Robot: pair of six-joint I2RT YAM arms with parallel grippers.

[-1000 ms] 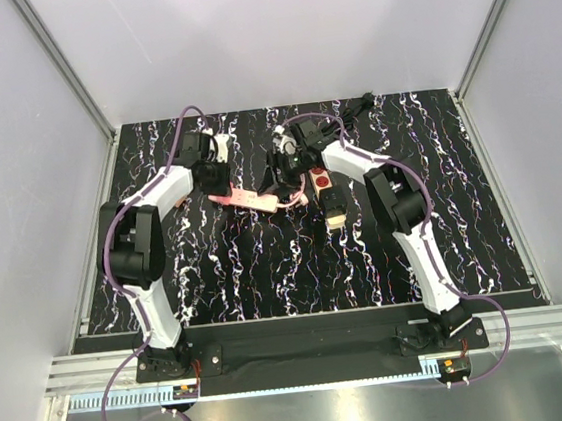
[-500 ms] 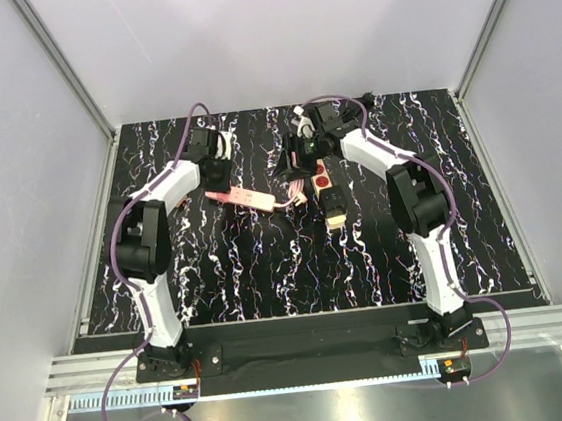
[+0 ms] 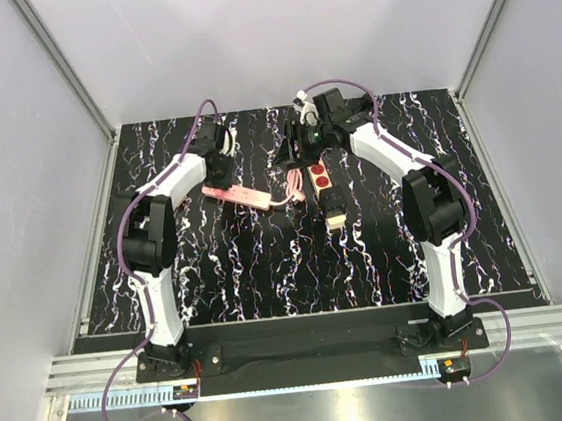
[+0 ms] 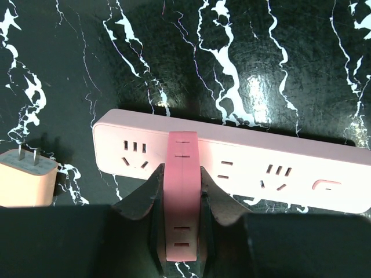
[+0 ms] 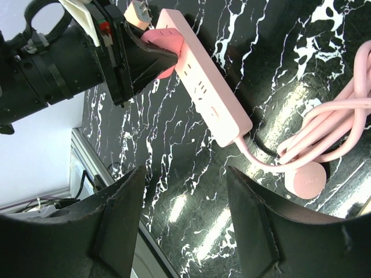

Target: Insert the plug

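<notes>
Since a second ago, our right arm has swung back from the strip toward the far edge of the table, and our left arm has reached a little farther out, with the strip shifted slightly with it. Our left gripper is clamped on the pink plug, which stands across the pink power strip between its end socket group and the next one. From the left wrist view we cannot tell whether its pins are seated. A peach charger lies just beside the strip's end with its two prongs showing, not touching the strip. Our right gripper hangs above the table with its jaws spread and nothing between them. Below it, the strip's cable is looped in a loose coil at the strip's other end, with its round pink plug resting against the coil. Near that coil sit a red socket block and a dark block with a pale yellow end, both well clear of the held plug.
</notes>
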